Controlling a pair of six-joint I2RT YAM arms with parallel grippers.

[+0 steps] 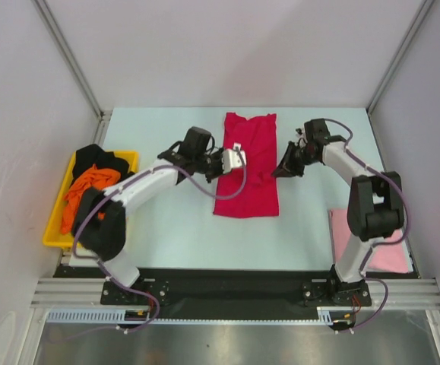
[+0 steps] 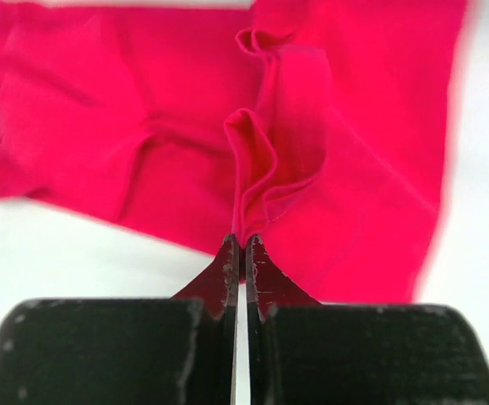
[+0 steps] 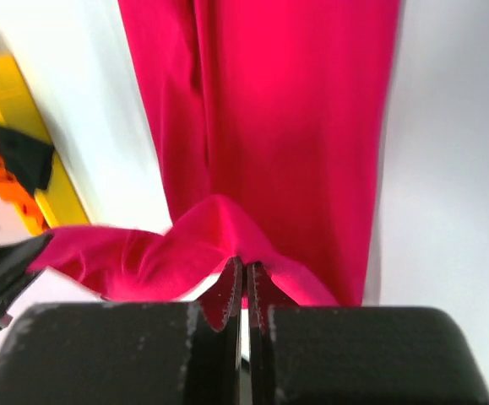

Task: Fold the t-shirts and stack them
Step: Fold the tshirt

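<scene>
Likely a robotics lab, white enclosure walls [image 1: 227,53], aluminium rail [image 1: 235,291], bolted left arm [image 1: 147,186], right arm [image 1: 371,207]

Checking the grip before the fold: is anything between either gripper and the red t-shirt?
Nothing visible. The left gripper and right gripper are each shut directly on a pinch of the red t-shirt.

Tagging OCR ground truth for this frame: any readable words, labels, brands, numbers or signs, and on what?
No readable text in any view.
Crimson red cloth t-shirt: plain, no print or tag showing.
Yellow plastic tray: no marking visible.
Small white block on the left arm's wrist: too small to tell whether it carries any mark.
Pale pink cloth t-shirt: plain.
</scene>
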